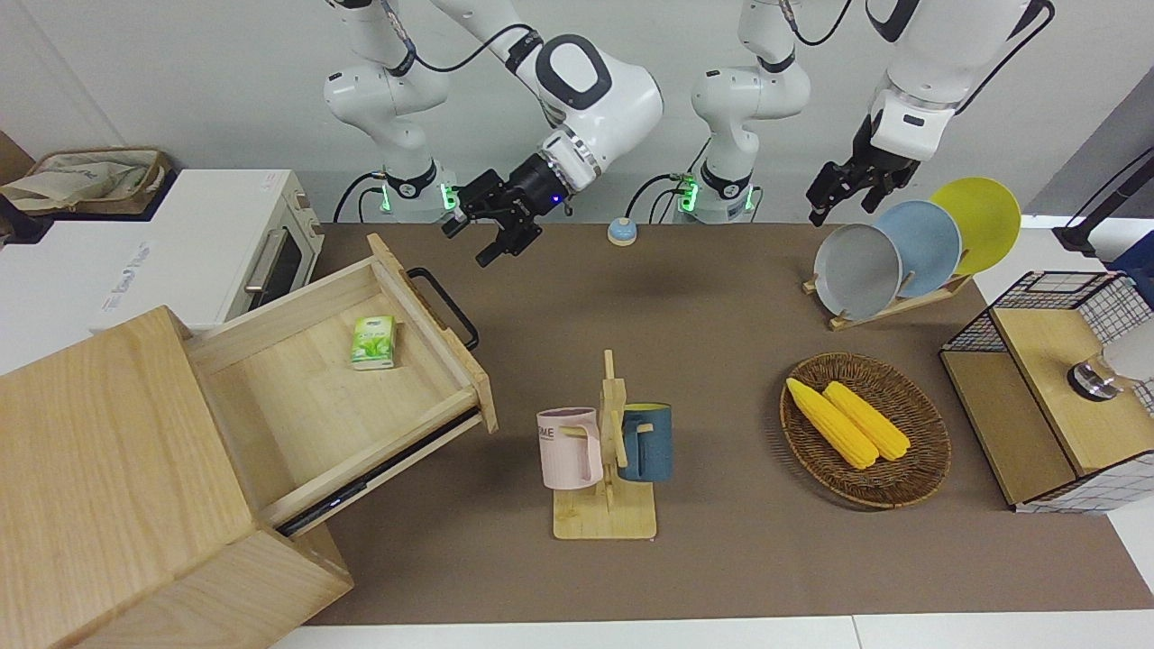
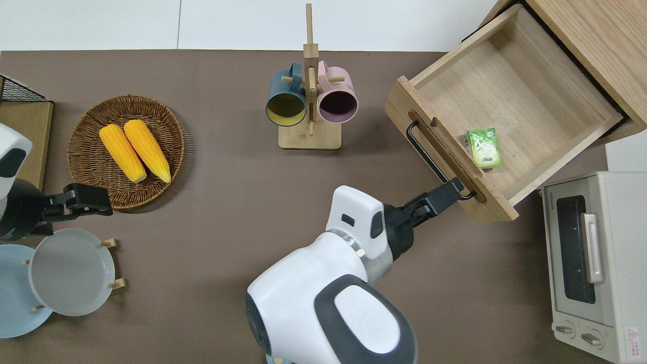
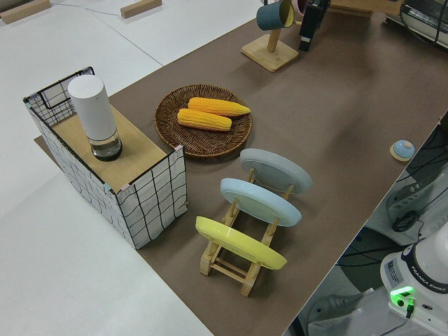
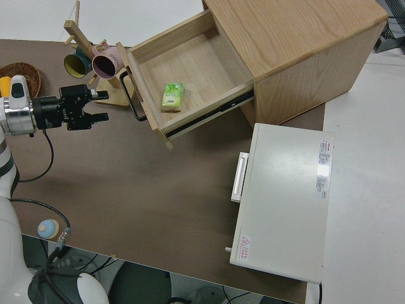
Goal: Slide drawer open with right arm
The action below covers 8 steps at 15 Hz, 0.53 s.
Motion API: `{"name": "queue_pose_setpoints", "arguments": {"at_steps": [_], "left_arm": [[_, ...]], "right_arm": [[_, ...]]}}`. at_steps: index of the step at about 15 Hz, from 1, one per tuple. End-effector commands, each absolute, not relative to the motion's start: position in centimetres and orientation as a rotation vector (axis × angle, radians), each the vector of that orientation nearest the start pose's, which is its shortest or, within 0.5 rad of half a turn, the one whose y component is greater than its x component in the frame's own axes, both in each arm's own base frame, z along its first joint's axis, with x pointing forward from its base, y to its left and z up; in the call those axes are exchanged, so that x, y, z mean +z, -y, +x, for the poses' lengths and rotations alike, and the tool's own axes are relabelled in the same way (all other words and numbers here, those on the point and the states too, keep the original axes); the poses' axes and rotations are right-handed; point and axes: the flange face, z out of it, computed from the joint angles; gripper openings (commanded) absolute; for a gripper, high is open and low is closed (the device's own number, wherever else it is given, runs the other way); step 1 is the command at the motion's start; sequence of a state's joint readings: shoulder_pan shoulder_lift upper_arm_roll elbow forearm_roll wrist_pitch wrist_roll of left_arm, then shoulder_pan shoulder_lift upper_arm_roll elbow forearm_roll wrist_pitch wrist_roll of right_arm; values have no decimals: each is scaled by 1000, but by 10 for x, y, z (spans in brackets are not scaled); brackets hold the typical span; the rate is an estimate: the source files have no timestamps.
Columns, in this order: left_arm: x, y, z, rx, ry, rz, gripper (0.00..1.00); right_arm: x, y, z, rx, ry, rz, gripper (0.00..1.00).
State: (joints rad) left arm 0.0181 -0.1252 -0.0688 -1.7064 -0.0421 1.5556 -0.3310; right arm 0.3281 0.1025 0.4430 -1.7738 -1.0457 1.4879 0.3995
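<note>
Overhead view | drawer point(image 2: 510, 96) out, handle point(image 2: 433, 156) diagonal | right gripper point(image 1: 491, 236) apparently spread, empty

The wide pale-wood drawer point(image 1: 338, 379) with its black metal bar handle point(image 1: 444, 305) stands pulled out of the large light-wood box cabinet point(image 1: 126, 487), a small green carton point(image 1: 373, 342) lying inside it. The right arm's black two-finger gripper point(image 1: 482, 242) hangs in the air clear of the handle, fingers spread apart. The left arm is parked.
</note>
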Motion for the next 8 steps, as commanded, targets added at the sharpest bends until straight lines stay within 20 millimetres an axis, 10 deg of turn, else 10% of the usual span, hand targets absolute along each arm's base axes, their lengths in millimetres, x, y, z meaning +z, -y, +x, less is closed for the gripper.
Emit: {"name": "queue_pose_setpoints", "arguments": {"at_steps": [1,8], "left_arm": [[631,31,508,56,434,-3140,993],[631,31,508,56,434,-3140,993]], "right_arm": [[568,-266,477,294,-466,2239,985],[621,-164,478,162,-177,2809,985]]}}
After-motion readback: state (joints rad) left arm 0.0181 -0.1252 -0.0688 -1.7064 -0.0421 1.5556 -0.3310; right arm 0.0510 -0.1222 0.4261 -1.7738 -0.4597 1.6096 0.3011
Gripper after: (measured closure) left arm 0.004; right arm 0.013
